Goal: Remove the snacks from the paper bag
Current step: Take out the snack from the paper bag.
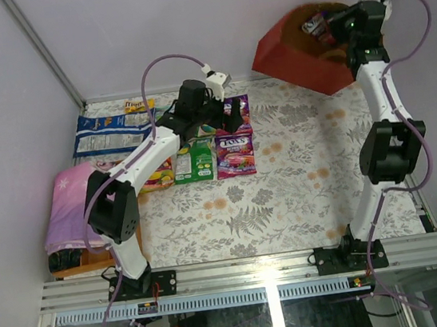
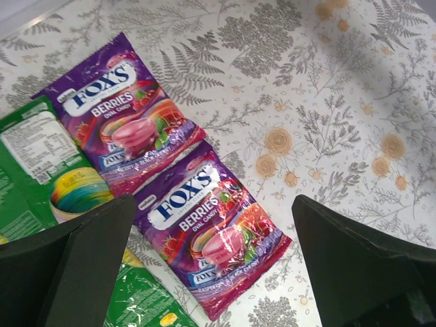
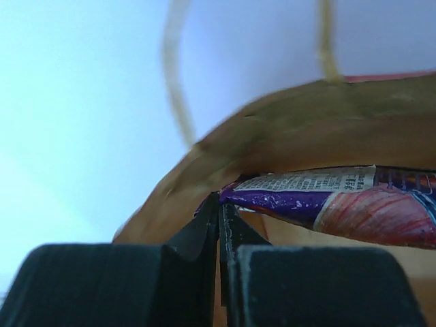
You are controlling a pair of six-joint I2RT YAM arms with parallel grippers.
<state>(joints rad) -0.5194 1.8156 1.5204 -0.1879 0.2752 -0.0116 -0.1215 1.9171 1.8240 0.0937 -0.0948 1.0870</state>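
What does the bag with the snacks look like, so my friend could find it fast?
Look by the far right corner of the flowery table, where the right arm reaches. The paper bag sits tipped there, mouth open. It's big and red, brown inside, unlike the small shiny packets.

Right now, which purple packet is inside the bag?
The packet whose corner the right gripper pinches, in the bag; the other two lie flat on the table under the left gripper.
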